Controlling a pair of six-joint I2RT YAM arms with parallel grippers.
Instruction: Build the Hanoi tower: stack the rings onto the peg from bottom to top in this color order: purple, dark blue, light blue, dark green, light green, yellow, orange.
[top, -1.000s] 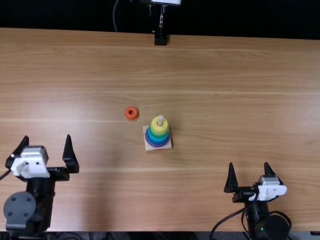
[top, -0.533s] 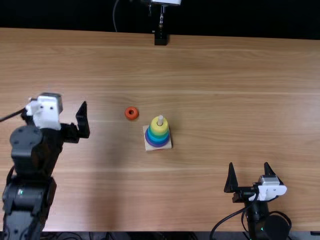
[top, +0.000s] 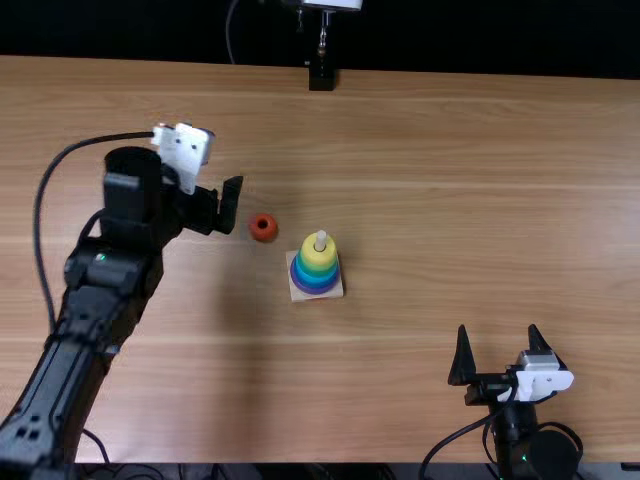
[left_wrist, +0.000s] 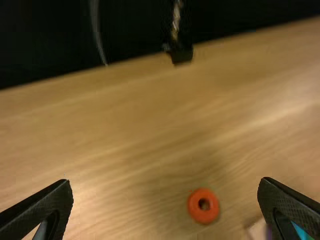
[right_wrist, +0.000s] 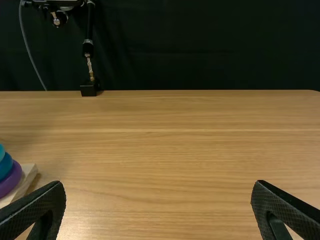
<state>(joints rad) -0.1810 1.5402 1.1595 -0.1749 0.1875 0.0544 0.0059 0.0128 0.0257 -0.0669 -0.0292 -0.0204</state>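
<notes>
Closer to the orange ring (left_wrist: 203, 206) came my left pincer (left_wrist: 166, 181), wide open. The ring lies near the tower (top: 318, 266); going in crooked, I might bump the tower.

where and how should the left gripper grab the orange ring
Best taken across its outer rim, I'd say: come straight down over the orange ring with one finger on either side. It lies flat on the table, hole facing up, so its round outside is free to pinch, and the open left gripper looks wide enough to span it. Gripping that way should keep the hole clear for the peg.
</notes>
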